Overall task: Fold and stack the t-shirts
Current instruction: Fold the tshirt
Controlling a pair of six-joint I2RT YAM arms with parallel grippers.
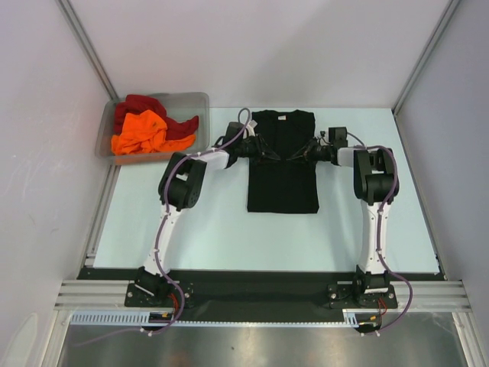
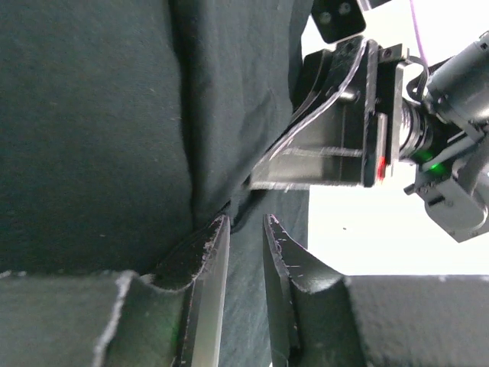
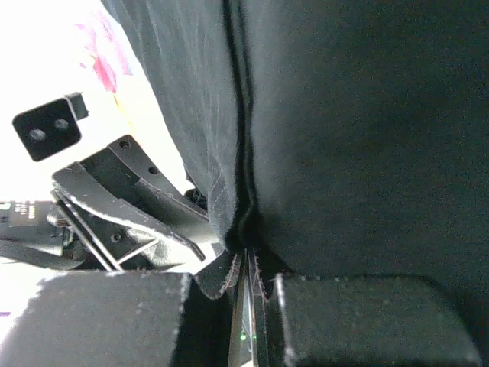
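The black t-shirt (image 1: pixel 283 183) lies flat mid-table with its sides folded in to a narrow rectangle. Both grippers meet low over its upper middle. My left gripper (image 1: pixel 269 153) (image 2: pixel 246 218) comes in from the left with its jaws apart, and cloth shows through the gap. From the right, my right gripper (image 1: pixel 304 155) (image 3: pixel 248 256) is shut on a raised fold of the black t-shirt (image 3: pixel 359 130). The orange t-shirt (image 1: pixel 141 131) and the dark red t-shirt (image 1: pixel 141 103) lie crumpled in the bin.
A clear grey plastic bin (image 1: pixel 195 96) sits at the back left corner of the table. White walls with metal rails close in the left, right and back sides. Both arm bases stand at the near edge.
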